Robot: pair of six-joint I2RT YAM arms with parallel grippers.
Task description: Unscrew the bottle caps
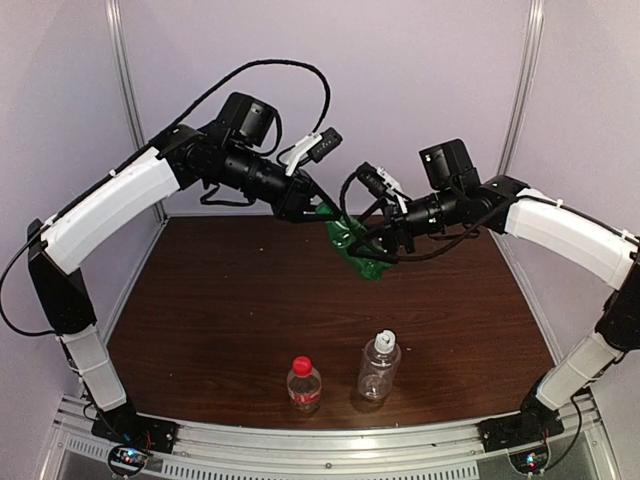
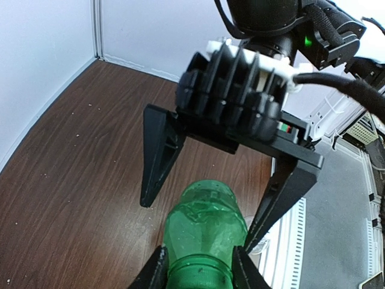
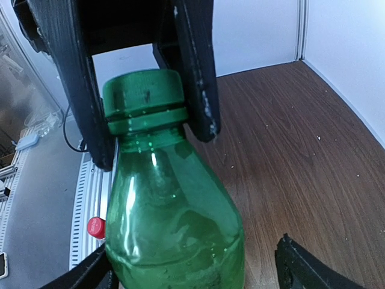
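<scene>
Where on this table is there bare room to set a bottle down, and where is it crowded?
Bare table lies left of the red-capped bottle and right of the clear bottle. Crowded: between those two, and mid-rear around the green bottle.

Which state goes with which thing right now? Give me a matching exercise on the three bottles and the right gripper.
Things
1. green bottle
2. red-capped bottle
3. white-capped bottle
4. right gripper

States
A. standing on the table, the right one of a pair
B. open around a bottle's body
C. held up by its cap
D. standing on the table, the left one of a pair

Pairs: 1-C, 2-D, 3-A, 4-B
</scene>
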